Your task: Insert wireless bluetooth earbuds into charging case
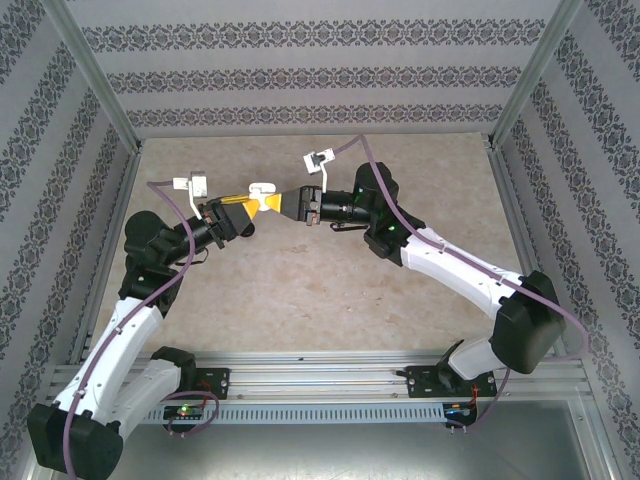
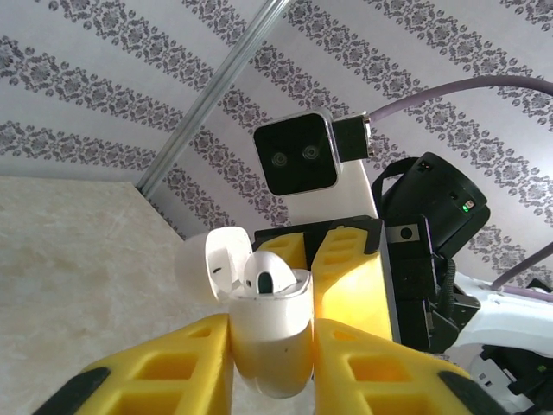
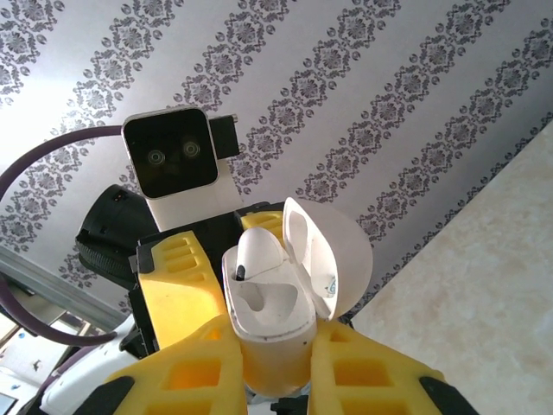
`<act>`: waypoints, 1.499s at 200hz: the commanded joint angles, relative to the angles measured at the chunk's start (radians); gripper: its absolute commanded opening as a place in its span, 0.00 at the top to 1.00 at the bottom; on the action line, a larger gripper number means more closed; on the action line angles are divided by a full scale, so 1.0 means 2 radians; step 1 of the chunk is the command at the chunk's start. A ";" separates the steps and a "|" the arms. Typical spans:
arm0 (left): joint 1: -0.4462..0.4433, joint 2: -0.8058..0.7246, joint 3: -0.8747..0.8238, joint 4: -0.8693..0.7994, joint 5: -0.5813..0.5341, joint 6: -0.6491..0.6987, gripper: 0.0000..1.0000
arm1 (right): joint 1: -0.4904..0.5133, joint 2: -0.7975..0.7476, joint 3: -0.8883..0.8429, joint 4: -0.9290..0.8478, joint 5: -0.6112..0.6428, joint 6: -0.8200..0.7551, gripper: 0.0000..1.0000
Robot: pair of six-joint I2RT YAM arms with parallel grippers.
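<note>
Well — open charging case holds white earbud.

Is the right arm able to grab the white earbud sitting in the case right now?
Probably not yet. The lid is open, so the white earbud is uncovered, but the right gripper is clamped on the charging case itself, and the left gripper holds it too.

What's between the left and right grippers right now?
The open case, a white earbud seated in it. Both wrist views show it between the yellow fingers; the top view shows it too, small.
</note>
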 commanded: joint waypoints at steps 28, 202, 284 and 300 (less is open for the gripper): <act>-0.001 -0.005 0.003 0.042 0.028 -0.014 0.70 | 0.006 0.000 0.002 0.013 -0.012 -0.002 0.90; -0.001 0.008 0.000 0.044 0.046 -0.010 0.80 | 0.007 0.013 0.016 0.000 -0.030 -0.007 0.91; 0.017 -0.026 -0.007 -0.015 -0.004 0.050 0.98 | -0.005 0.000 0.066 -0.171 0.018 -0.060 0.54; 0.019 -0.047 -0.004 -0.081 -0.040 0.105 0.98 | -0.011 -0.002 0.093 -0.245 0.047 -0.088 0.50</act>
